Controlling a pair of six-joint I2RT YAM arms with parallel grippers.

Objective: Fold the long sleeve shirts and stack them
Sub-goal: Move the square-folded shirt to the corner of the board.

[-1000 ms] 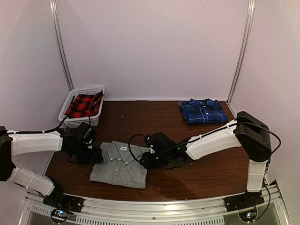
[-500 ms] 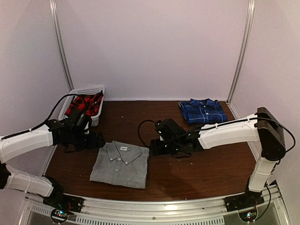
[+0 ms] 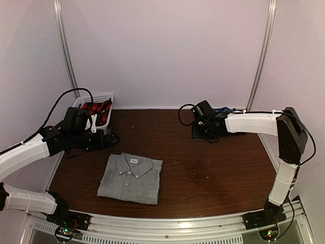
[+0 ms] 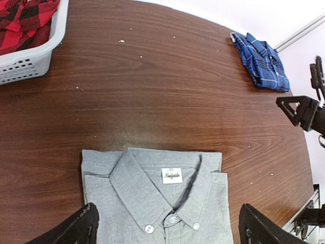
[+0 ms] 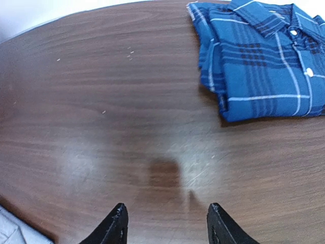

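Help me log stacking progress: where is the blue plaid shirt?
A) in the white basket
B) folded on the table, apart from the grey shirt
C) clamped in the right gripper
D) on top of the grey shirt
B: the blue plaid shirt lies folded on the table, far from the grey shirt, and the right gripper is open and empty beside it.

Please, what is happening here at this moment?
The grey shirt lies folded near the front of the table, and the blue plaid shirt lies folded at the far right corner; they are not yet stacked. The left gripper is near the white basket, the right gripper near the plaid shirt. Both have open jaws and hold nothing.
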